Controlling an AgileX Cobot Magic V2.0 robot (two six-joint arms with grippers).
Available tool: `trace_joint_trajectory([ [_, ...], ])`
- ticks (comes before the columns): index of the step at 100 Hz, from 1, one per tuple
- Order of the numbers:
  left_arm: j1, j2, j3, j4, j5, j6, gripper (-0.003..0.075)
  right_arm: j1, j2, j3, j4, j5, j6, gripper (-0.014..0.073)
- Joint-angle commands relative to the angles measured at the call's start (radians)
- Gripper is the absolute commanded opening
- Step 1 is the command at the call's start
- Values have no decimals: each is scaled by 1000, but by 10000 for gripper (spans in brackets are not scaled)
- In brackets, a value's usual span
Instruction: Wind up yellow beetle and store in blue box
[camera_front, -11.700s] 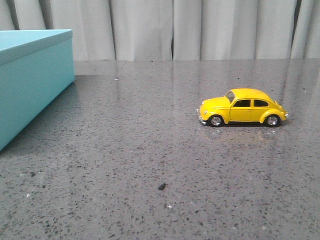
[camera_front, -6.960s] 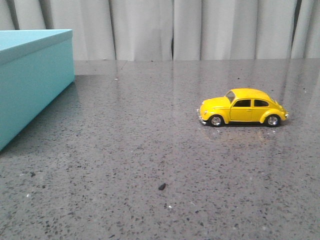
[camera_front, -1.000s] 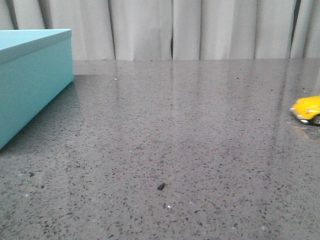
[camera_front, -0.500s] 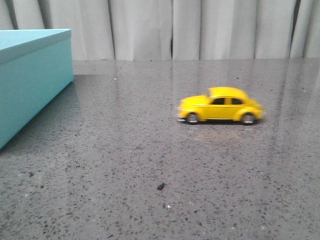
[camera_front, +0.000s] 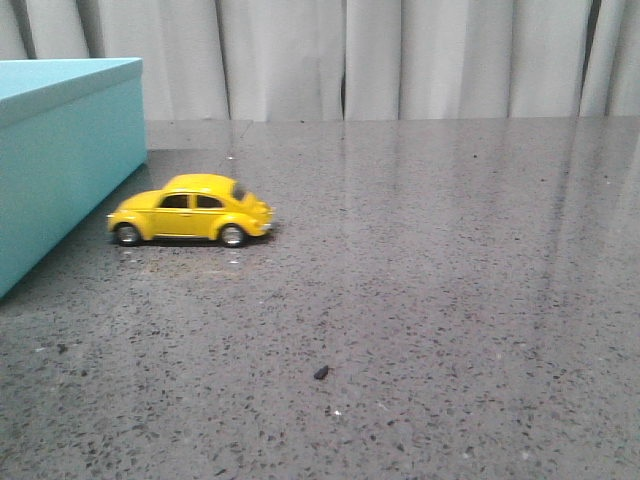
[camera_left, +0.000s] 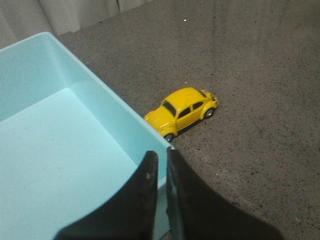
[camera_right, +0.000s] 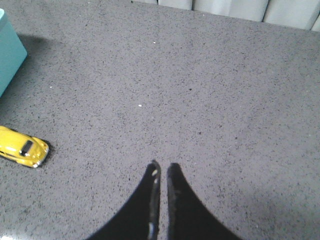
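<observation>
The yellow beetle (camera_front: 190, 210) stands on its wheels on the grey speckled table, nose to the left, right beside the blue box (camera_front: 60, 150) at the far left. It also shows in the left wrist view (camera_left: 182, 111) next to the open box's wall (camera_left: 115, 120) and in the right wrist view (camera_right: 22, 146). My left gripper (camera_left: 162, 154) is shut and empty, above the box's near corner. My right gripper (camera_right: 162, 166) is shut and empty over bare table, well to the right of the car. Neither gripper shows in the front view.
A small dark speck (camera_front: 322, 372) lies on the table near the front middle. A pale pleated curtain (camera_front: 400, 60) hangs behind the table's far edge. The box's inside (camera_left: 55, 160) holds nothing that I can see.
The beetle was at the table's right edge a second ago and has rolled left across the table, stopping beside the blue box. No gripper appears in the front view throughout.
</observation>
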Motion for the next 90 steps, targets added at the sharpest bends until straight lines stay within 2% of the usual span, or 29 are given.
trace_joint_trajectory([
  [1,-28,81,-88,-33,-42,49,134,1,-53,16,-5,-76,-12,-48],
  [9,-60,170,-165,-28,-9,89,241,1,-83,47,-5,-85,-12,-48],
  [15,-85,237,-224,-13,28,91,276,1,-98,64,-5,-92,-12,-48],
  [40,-176,578,-535,76,299,231,258,1,-119,74,-5,-96,-23,-48],
  [57,-188,788,-729,132,484,291,277,1,-119,74,3,-96,-36,-48],
  [80,-188,951,-824,202,517,381,412,1,-119,74,12,-96,-38,-48],
  [90,-188,985,-824,196,508,455,419,1,-119,74,14,-96,-40,-48],
])
